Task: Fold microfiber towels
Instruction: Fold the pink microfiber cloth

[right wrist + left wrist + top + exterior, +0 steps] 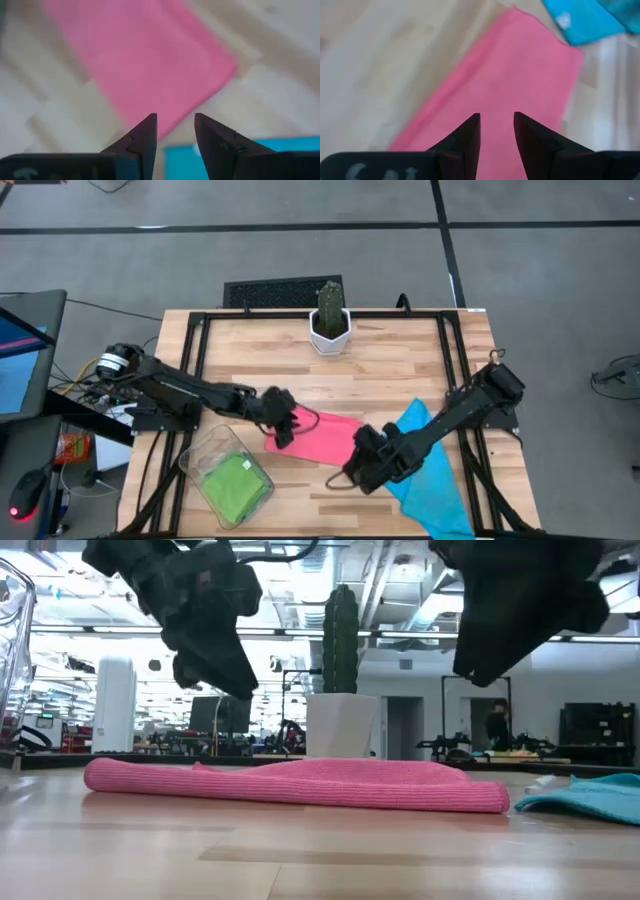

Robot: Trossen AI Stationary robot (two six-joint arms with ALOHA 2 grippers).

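Note:
A hot pink towel (318, 436) lies folded flat on the wooden table; it also shows in the low view (300, 783). My left gripper (287, 426) hovers open over its left end, clear of it (496, 118). My right gripper (362, 463) hovers open over its near right corner (175, 118), also clear. A sky blue towel (432, 470) lies crumpled under my right arm and reaches the table's near edge. A light green towel (236, 480) lies folded in a clear plastic bin (205, 455).
A cactus in a white pot (330, 322) stands at the table's far middle. The clear bin sits at the near left. A black frame (200, 330) runs around the table's edges. Bare wood lies between the pot and the pink towel.

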